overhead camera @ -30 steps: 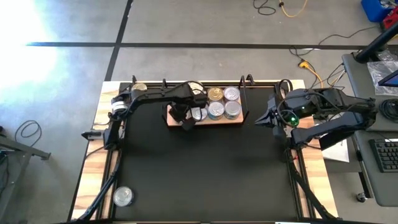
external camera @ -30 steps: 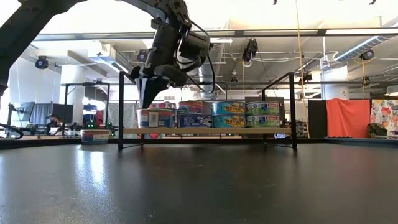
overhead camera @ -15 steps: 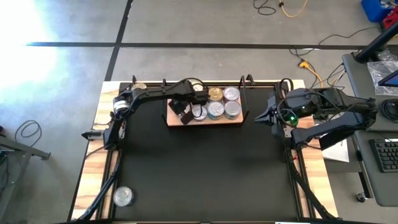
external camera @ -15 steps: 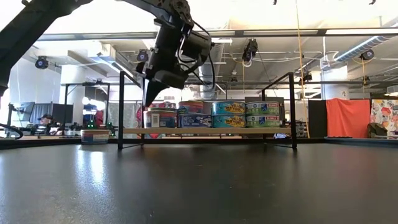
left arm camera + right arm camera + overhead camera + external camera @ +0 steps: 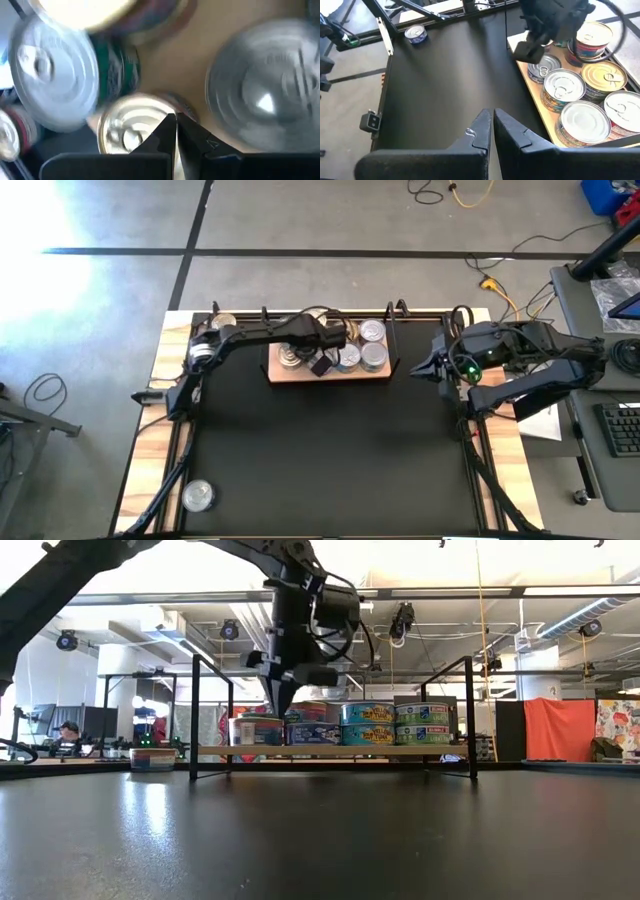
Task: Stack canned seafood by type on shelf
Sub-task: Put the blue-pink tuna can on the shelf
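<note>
The canned seafood (image 5: 360, 346) sits clustered on the shelf (image 5: 330, 374) at the middle of the counter's (image 5: 330, 460) far edge, tins touching. One stray tin (image 5: 198, 496) lies alone near the near left corner, another stands at the far left corner, and the rest of the black counter is open. The left hand (image 5: 322, 366) hovers closed and empty over the shelf's front edge, arm stretched along the far edge. The right hand (image 5: 418, 372), closed and empty, waits beside the shelf's right end.
</note>
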`<action>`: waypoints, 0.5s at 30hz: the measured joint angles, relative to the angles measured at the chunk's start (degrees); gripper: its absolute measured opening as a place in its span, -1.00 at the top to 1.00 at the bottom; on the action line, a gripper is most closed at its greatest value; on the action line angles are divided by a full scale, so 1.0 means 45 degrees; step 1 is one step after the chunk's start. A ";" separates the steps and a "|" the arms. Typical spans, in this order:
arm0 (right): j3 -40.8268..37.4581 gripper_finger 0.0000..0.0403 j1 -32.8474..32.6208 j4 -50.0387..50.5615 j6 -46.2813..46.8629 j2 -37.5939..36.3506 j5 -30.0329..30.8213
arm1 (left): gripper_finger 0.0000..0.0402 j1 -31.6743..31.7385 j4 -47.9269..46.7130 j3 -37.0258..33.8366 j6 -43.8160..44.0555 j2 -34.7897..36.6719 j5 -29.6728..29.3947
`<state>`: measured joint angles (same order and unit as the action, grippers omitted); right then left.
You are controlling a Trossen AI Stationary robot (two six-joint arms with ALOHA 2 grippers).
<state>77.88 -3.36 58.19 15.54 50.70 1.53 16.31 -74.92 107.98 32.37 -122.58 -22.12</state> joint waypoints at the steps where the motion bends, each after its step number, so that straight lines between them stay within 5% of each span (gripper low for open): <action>1: 0.0084 0.94 0.0000 -0.0003 0.0059 0.0000 -0.0003 | 1.00 -0.0027 -0.0276 0.0005 0.0193 -0.0014 0.0117; 15: 0.1327 0.94 0.0000 -0.0027 -0.0337 0.0005 -0.0010 | 1.00 -0.1500 -0.1450 0.0000 0.0926 0.0044 0.0872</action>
<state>83.86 -3.36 58.07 14.03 50.72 1.49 9.56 -81.45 107.98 36.53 -122.39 -18.20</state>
